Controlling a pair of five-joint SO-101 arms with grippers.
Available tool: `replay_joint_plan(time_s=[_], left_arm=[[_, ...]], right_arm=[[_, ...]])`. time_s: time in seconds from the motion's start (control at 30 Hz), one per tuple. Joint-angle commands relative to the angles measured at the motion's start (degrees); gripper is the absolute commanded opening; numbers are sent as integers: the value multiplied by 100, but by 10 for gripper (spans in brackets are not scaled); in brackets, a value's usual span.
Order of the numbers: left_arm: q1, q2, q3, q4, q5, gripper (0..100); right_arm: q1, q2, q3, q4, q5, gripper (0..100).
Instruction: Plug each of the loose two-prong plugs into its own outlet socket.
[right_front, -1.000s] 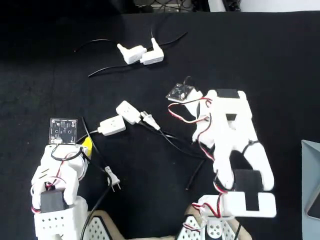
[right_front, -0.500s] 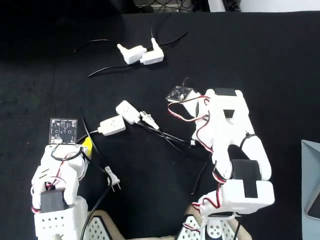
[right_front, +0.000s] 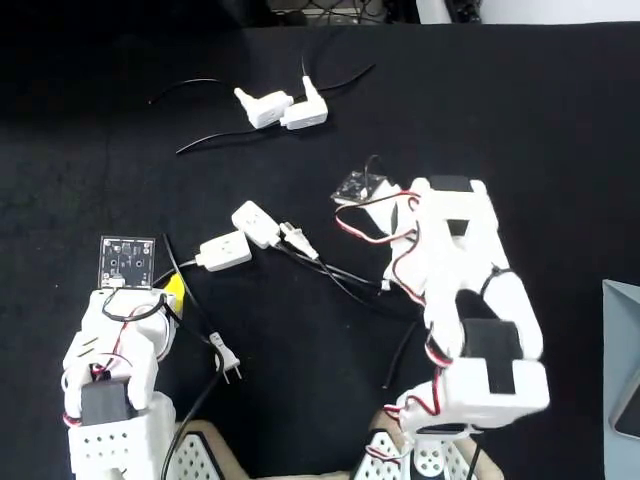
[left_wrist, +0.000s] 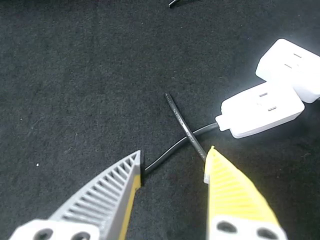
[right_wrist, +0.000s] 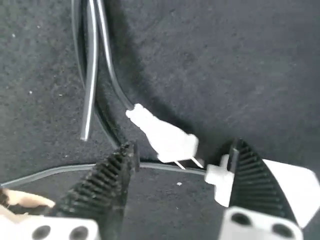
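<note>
Hanging over the black, felt-like cloth (right_wrist: 225, 60), my right gripper (right_wrist: 183, 147) has its two black ribbed fingers spread wide and grips nothing. Between them on the cloth lies a flat white plug (right_wrist: 162, 135) with two thin metal prongs. Its glossy black cord (right_wrist: 107, 65) trails away, and a smooth rounded white socket (right_wrist: 282, 182) sits near the prong end. My left gripper (left_wrist: 174, 154) is likewise open and empty, one finger grey and latticed, the other yellow, above two thin crossing cords (left_wrist: 187, 135). Nearby, a second socket (left_wrist: 262, 110) lies just beside the first, both showing paired slots. A small plug (right_front: 228, 362) lies loose near my left arm.
</note>
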Motion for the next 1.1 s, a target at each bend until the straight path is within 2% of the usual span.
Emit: replay_joint_plan(time_s=[0.0,0.13,0.3,0.8,1.07], left_arm=[[-40,-44,-13,0,9,211],[-40,-44,-13,0,9,211],[-40,-44,-13,0,0,210],[-40,-44,-13,0,0,210],[-40,-44,-13,0,0,210]], right_arm=[[9,277,-84,-378,35,286],[18,620,-84,-677,26,259],[44,382,-110,-659,35,14],[176,-2712,-84,782,-9,12],[132,-3486,-330,756,-1503,12]])
